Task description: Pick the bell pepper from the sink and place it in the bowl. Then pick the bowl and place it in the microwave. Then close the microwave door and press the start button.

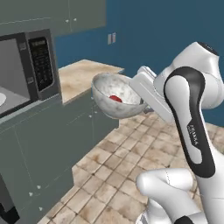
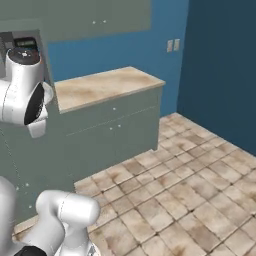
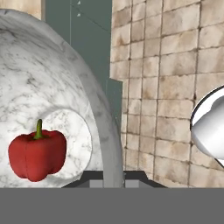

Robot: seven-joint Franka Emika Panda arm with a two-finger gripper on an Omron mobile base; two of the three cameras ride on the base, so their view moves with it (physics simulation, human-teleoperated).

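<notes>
The marble-grey bowl (image 1: 114,101) hangs in the air above the tiled floor, just right of the counter's end. The red bell pepper (image 1: 115,99) lies inside it. In the hand view the bell pepper (image 3: 37,153) rests on the bottom of the bowl (image 3: 65,87), stem up. My gripper (image 3: 113,180) is shut on the bowl's rim, and the white hand (image 1: 146,89) holds it from the right. The microwave (image 1: 39,61) stands open at the left, with its grey cavity and a white plate (image 1: 1,99) showing. The sink is out of view, and only a corner of the microwave door shows.
A beige counter (image 1: 85,74) runs between the microwave and the bowl, above grey-green cabinets (image 1: 52,144). The same counter (image 2: 105,86) ends by the blue wall. Tiled floor (image 2: 190,180) spreads to the right. My own arm (image 1: 192,122) rises close behind the bowl.
</notes>
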